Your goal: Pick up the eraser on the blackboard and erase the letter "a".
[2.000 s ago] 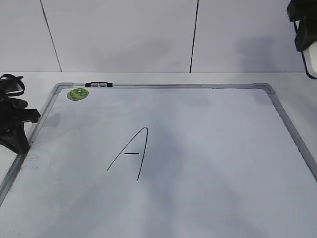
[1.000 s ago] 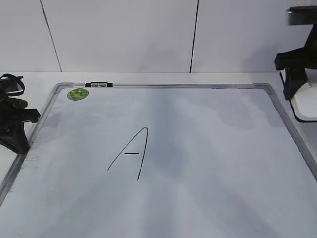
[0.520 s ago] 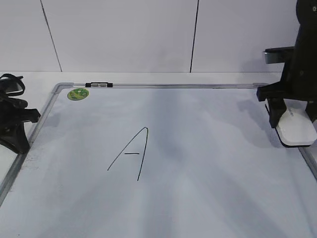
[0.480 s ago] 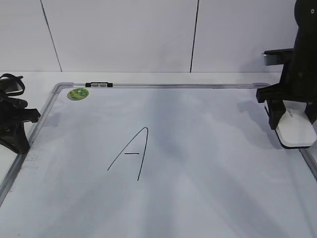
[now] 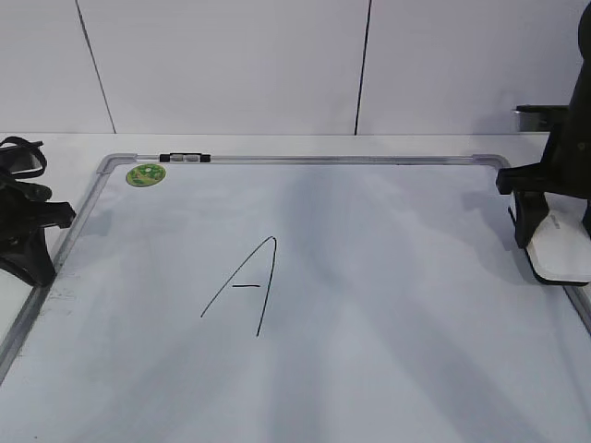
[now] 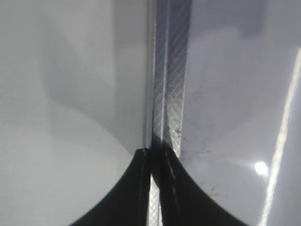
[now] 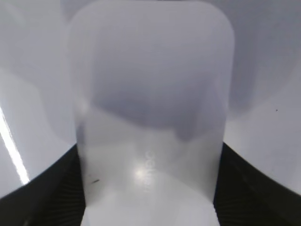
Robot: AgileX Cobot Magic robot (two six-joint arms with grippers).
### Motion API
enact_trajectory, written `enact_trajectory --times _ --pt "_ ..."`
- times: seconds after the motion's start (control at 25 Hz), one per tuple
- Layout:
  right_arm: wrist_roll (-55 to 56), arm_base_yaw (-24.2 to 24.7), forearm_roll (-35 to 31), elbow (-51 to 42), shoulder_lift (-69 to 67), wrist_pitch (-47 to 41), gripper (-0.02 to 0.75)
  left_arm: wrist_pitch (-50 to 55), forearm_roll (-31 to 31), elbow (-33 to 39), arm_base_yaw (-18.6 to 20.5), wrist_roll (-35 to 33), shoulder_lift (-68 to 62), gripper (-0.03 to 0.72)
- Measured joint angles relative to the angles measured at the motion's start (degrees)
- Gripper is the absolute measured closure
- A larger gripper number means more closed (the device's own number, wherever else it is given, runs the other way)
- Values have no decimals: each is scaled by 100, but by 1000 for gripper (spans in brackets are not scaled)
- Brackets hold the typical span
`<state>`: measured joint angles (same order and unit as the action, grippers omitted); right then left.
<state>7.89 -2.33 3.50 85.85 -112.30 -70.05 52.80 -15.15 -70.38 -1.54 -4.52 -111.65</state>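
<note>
The right gripper [image 5: 557, 242] holds the eraser [image 5: 565, 253] between its wide-set fingers, at the board's [image 5: 369, 369] right edge, far side. The left gripper [image 6: 155, 155], jaws together and empty, sits over the board's left frame. A capital "A" [image 5: 245, 288] is left of centre.

The whiteboard [image 5: 388, 305] has a smooth, glossy white surface that throws back light streaks. Its frame [image 6: 170, 70] looks like silver-grey metal with a fine crosshatched texture. The eraser [image 7: 150, 108] appears to be smooth, slightly shiny white plastic, though the close view is blurred.
</note>
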Motion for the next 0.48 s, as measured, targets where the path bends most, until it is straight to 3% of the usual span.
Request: enact_trajectory --times 0.48 --pt "-269 -2 -251 0 -246 23 179 0 -8 0 0 0 0 672"
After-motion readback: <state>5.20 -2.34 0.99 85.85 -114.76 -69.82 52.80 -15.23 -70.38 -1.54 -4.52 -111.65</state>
